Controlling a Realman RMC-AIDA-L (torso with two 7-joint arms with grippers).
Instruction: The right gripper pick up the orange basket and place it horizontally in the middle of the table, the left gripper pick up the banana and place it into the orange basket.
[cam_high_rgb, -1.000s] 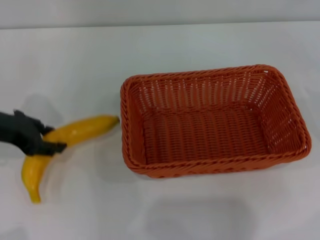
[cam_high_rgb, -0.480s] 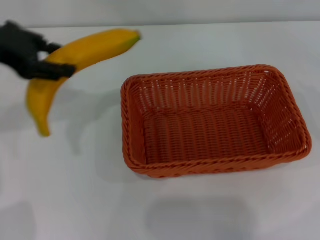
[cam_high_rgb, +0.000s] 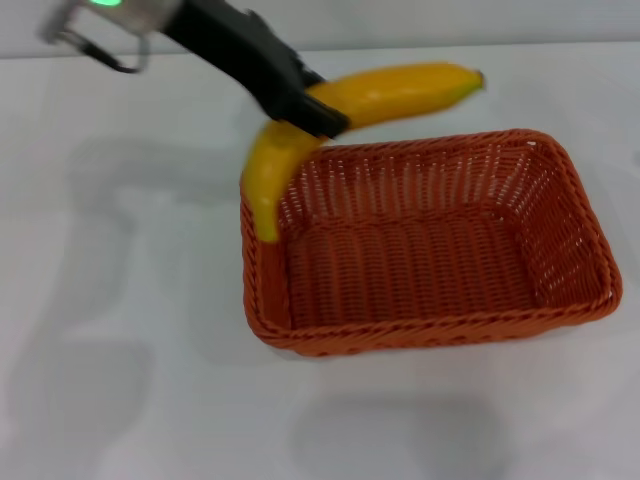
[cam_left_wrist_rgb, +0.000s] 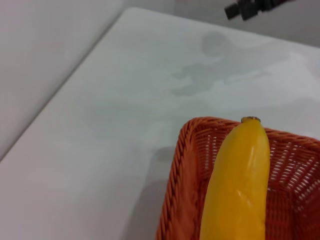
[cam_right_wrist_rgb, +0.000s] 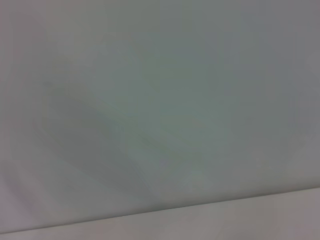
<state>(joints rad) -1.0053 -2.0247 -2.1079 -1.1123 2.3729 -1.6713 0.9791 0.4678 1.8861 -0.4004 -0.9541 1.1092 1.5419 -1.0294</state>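
Observation:
The orange basket (cam_high_rgb: 430, 245) lies lengthwise across the middle of the white table (cam_high_rgb: 130, 330), open side up. Above its far left corner hangs the yellow banana (cam_high_rgb: 390, 92), held at its bend by my left gripper (cam_high_rgb: 308, 105), which is shut on it. One end of the banana droops over the basket's left rim; the other points right above the far rim. In the left wrist view the banana (cam_left_wrist_rgb: 237, 190) runs out over the basket (cam_left_wrist_rgb: 182, 165). My right gripper shows in no view of its own arm; a dark gripper (cam_left_wrist_rgb: 255, 7) appears far off in the left wrist view.
Bare white tabletop (cam_high_rgb: 120, 400) surrounds the basket on the left and in front. The right wrist view shows only plain pale surface (cam_right_wrist_rgb: 160, 110).
My left gripper has carried the banana up from the table at the left and rightward, from beside the basket to above its far left corner. The basket has not moved.

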